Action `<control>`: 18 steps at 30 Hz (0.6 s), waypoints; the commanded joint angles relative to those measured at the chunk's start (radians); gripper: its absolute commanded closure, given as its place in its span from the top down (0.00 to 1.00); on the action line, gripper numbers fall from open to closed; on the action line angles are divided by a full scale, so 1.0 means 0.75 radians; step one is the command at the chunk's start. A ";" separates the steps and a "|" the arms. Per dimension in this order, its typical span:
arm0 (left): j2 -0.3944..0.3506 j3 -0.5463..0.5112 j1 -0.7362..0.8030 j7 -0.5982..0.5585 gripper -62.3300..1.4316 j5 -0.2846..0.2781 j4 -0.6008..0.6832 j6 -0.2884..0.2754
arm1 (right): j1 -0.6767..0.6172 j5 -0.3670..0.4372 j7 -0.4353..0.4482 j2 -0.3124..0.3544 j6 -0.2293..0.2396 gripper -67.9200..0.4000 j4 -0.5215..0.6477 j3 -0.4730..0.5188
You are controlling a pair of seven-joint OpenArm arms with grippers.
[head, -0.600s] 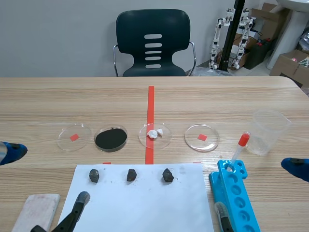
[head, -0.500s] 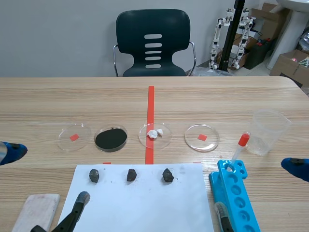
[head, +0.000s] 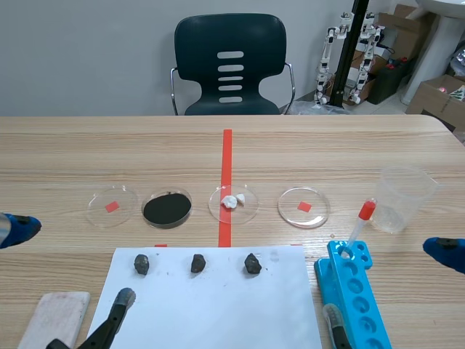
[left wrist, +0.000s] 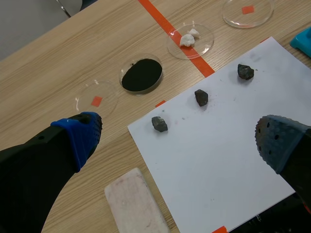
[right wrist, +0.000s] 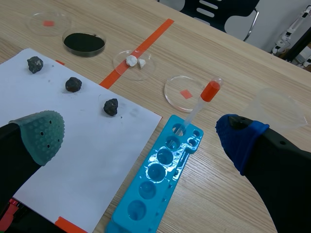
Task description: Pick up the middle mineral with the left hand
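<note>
The middle mineral [left wrist: 201, 97] is a small, dark grey, lumpy chunk, perhaps slightly glossy, though too small to judge. It lies on the white paper sheet [left wrist: 218, 160] on the desk [left wrist: 73, 58], ahead of the left fingers [left wrist: 77, 138], which stand spread wide, holding nothing. The right fingers [right wrist: 41, 133] are likewise spread and empty.

The middle mineral [head: 197, 263] reads dark charcoal grey against a plain white sheet [head: 218, 309]. The table [head: 109, 153] is pale wood, streaked with fine grain. The powder dish [head: 167, 209] is filled jet black, and the lump dish [head: 232, 203] holds white pieces. The rack [head: 356, 298] is bright blue, the dropper [head: 361, 225] red-capped. The left tool [left wrist: 177, 138] shows blue dotted pads [left wrist: 80, 133]. The right tool [right wrist: 141, 136] pairs a grey-green dotted pad [right wrist: 41, 131] with a blue one.
</note>
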 commanded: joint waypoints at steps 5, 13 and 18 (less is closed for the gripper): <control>0.003 0.004 0.007 -0.019 1.00 -0.009 0.009 0.004 | 0.012 0.009 0.019 0.014 -0.004 1.00 0.032 0.001; 0.009 0.009 0.007 -0.018 1.00 -0.019 0.009 0.004 | 0.012 0.009 0.019 0.014 -0.005 1.00 0.032 0.001; 0.025 0.014 0.005 -0.006 1.00 -0.063 0.009 0.004 | 0.012 0.009 0.019 0.014 -0.005 1.00 0.032 0.001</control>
